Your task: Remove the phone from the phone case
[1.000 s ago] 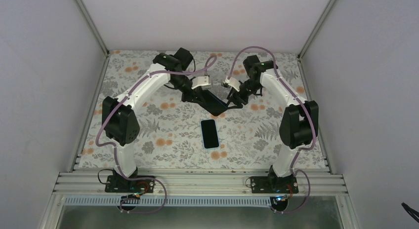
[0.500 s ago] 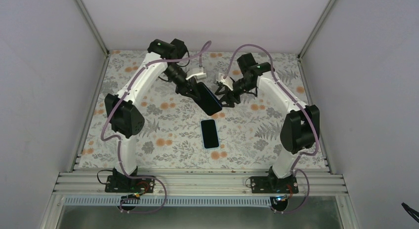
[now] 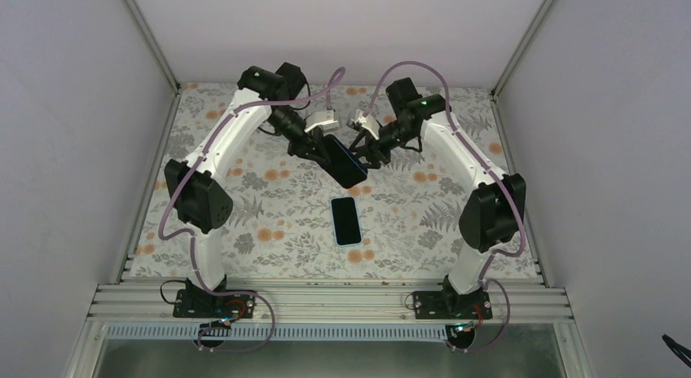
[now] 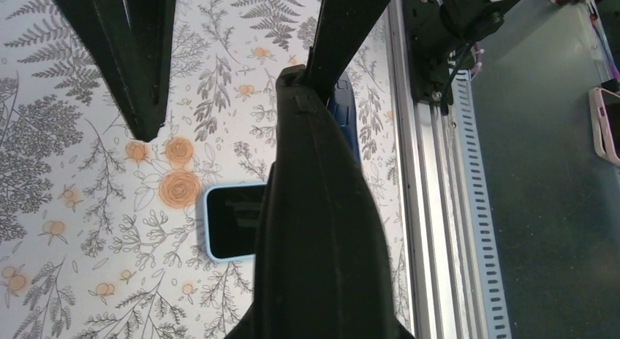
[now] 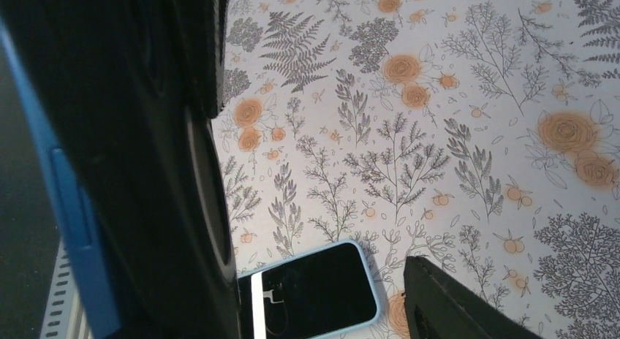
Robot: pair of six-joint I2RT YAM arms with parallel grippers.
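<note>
Blue-edged phone case (image 3: 343, 164) aloft above table (image 3: 269, 225)

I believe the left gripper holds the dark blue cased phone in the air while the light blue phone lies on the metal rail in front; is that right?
Not quite: the light blue phone lies on the floral table, between the arms, as the top external view shows. The left gripper does hold the dark blue cased phone in the air.

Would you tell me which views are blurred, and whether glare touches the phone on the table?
Top external: sharp, evenly lit. Left wrist: the gripper's black finger looms soft, hiding part of the table phone. Right wrist: bright streak on its screen.
</note>
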